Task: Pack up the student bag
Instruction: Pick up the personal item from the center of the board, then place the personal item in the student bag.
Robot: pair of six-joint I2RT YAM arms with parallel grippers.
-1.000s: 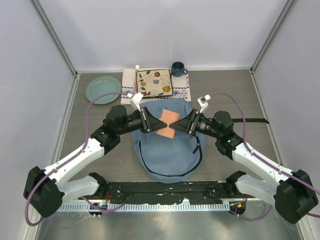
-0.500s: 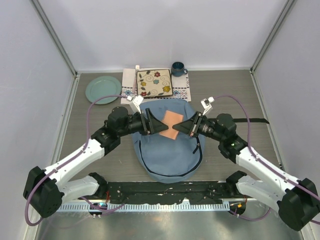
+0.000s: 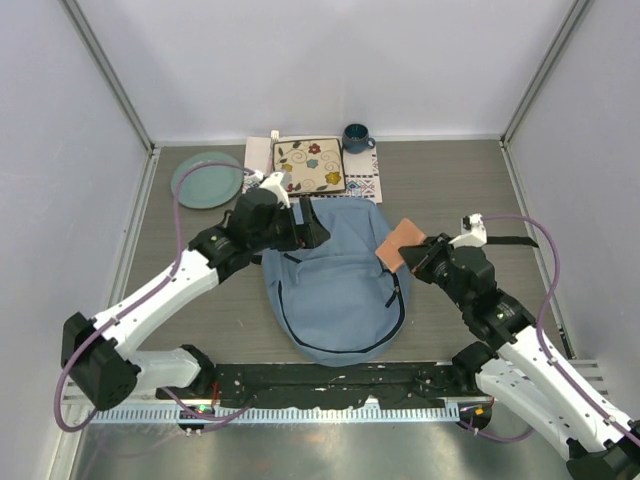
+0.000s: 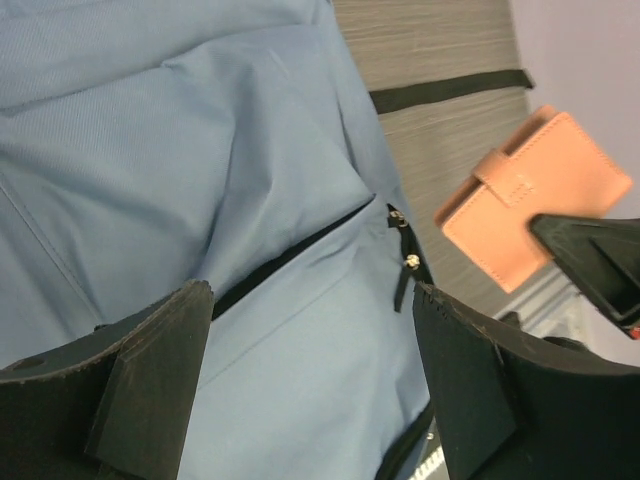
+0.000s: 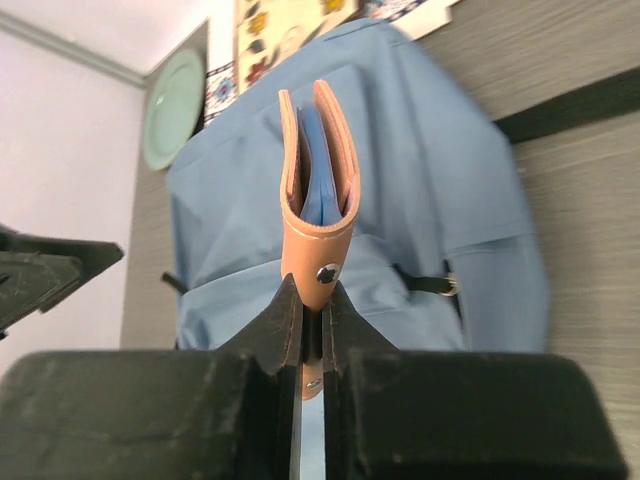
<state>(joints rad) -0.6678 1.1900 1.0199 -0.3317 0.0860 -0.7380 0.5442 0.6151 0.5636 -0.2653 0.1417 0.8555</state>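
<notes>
The student bag (image 3: 340, 295) is a light-blue backpack lying flat mid-table, its dark zipper (image 4: 290, 255) shut in the left wrist view. My right gripper (image 3: 420, 257) is shut on a salmon leather wallet (image 3: 403, 243), holding it by its snap tab (image 5: 322, 275) above the bag's right edge. The wallet (image 5: 318, 190) stands on edge, with blue pages inside. My left gripper (image 3: 308, 231) hovers open over the bag's upper left. Blue fabric (image 4: 300, 380) and the dark zipper show between its fingers. The wallet (image 4: 535, 195) hangs to its right.
At the back stand a green plate (image 3: 207, 179), a floral square tile (image 3: 309, 165) on an embroidered white mat (image 3: 366, 186), and a dark blue mug (image 3: 356, 137). A black bag strap (image 3: 512, 241) trails right across the table. Grey walls close in both sides.
My left gripper opened, let go of the wallet and drew back to the upper left. My right gripper closed on the wallet and carried it right, off the bag's middle.
</notes>
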